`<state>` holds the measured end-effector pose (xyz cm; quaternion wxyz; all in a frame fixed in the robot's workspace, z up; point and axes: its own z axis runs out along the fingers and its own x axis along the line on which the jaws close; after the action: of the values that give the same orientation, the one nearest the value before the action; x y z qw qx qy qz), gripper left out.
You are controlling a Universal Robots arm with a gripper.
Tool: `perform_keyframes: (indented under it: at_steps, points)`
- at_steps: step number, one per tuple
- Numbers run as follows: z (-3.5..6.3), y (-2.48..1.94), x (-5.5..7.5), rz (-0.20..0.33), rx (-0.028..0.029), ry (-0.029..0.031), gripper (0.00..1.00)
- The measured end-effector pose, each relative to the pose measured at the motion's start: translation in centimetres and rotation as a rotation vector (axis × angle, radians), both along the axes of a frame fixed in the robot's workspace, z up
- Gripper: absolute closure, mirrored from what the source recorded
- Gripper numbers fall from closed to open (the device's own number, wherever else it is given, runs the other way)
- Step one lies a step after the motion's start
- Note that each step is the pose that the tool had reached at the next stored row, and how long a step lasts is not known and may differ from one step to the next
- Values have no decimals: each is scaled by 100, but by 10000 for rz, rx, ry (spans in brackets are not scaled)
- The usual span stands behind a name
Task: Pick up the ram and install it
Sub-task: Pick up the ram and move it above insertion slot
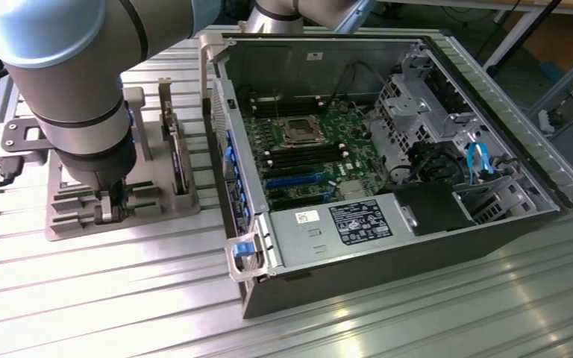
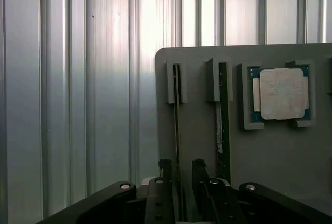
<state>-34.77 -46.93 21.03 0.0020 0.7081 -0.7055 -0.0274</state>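
We can read no word or number anywhere: the black label (image 1: pixel 363 221) on the power supply (image 1: pixel 304 240), the white sticker (image 1: pixel 310 217) beside it and the white strip (image 2: pixel 219 128) on a ram stick (image 2: pixel 223 94) show us no legible print.

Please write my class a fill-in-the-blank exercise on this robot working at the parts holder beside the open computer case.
1. The gripper straddles the ram, one of ____ thin sticks standing on edge in the gray holder.
2. The holder lies to the exterior view's ____ of the computer case.
3. The square silver-topped chip in the holder's recess is a ____.

Missing words: two; left; CPU.
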Motion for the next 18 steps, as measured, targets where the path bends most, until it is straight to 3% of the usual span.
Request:
perform_keyframes:
  at_steps: [3,18]
  points:
    - [2,0,47,-1,-2,3,70]
    - [-8,0,48,-2,-2,3,70]
